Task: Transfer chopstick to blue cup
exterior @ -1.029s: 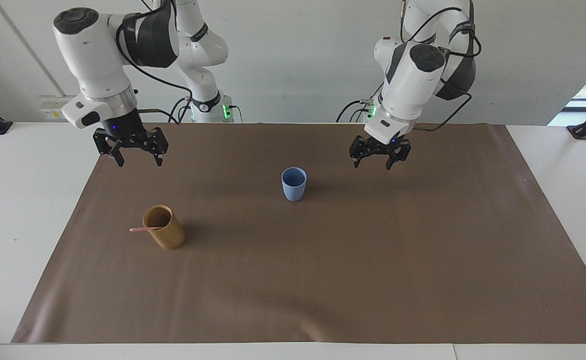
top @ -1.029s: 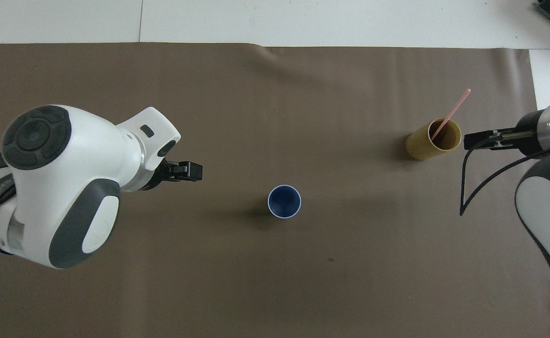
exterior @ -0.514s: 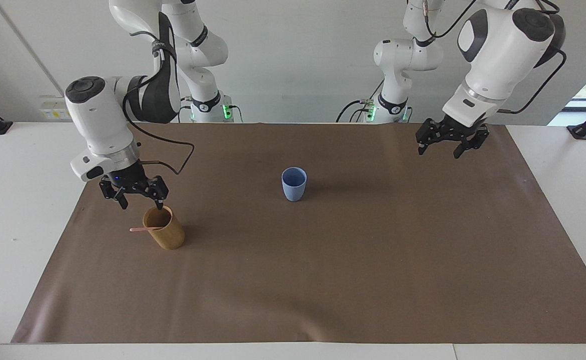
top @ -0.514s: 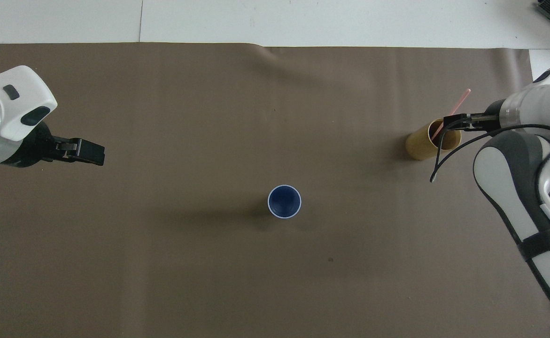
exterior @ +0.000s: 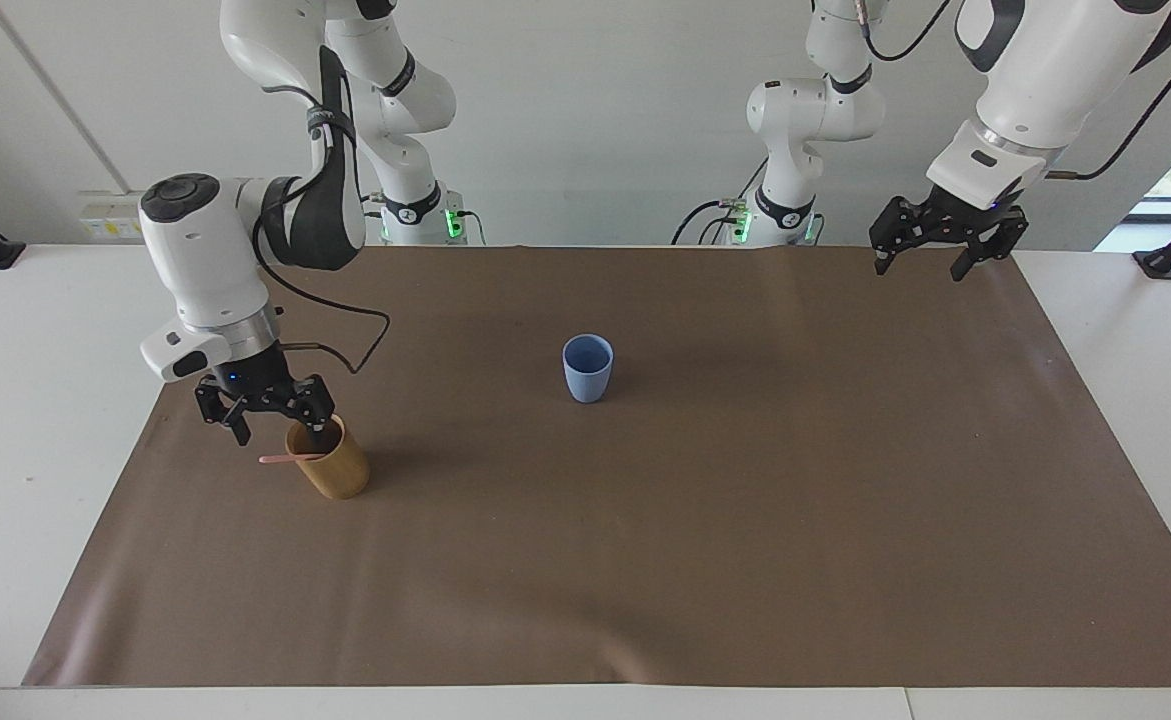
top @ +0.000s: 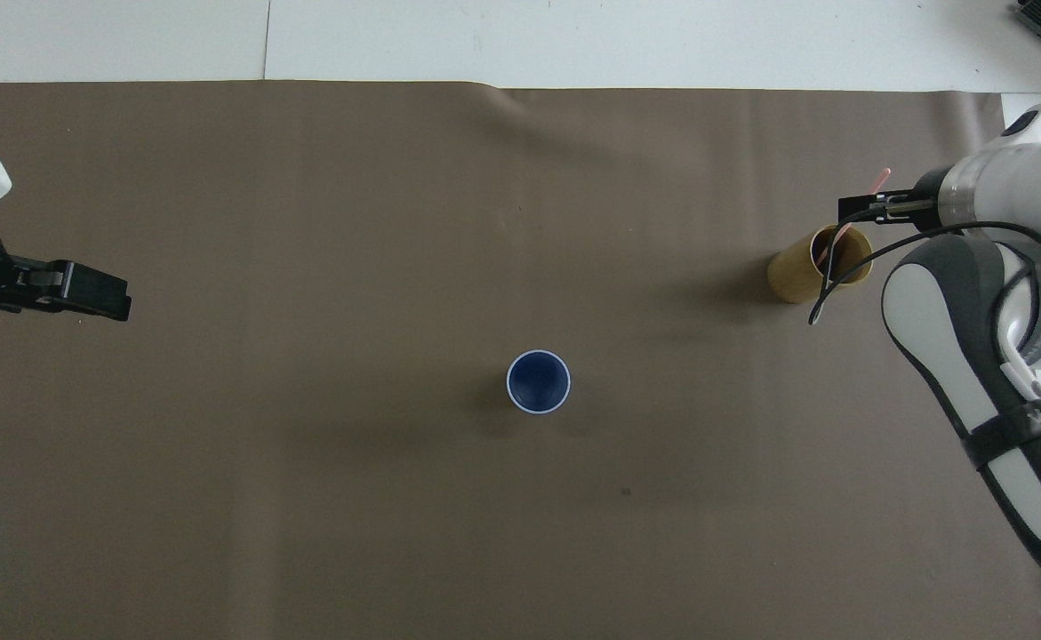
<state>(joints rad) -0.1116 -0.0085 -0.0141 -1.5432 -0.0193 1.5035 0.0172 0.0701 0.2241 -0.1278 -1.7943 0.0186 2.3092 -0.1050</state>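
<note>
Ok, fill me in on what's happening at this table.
The right arm has brought its claw down at the rim of the tan cup, its fingers still apart on either side of the pink chopstick that leans out of that cup. The chopstick has not been lifted yet. The blue cup stands upright and empty mid-mat, nearer to the robots than the tan cup. The left arm waits, its claw open above the mat's edge at its own end of the table.
</note>
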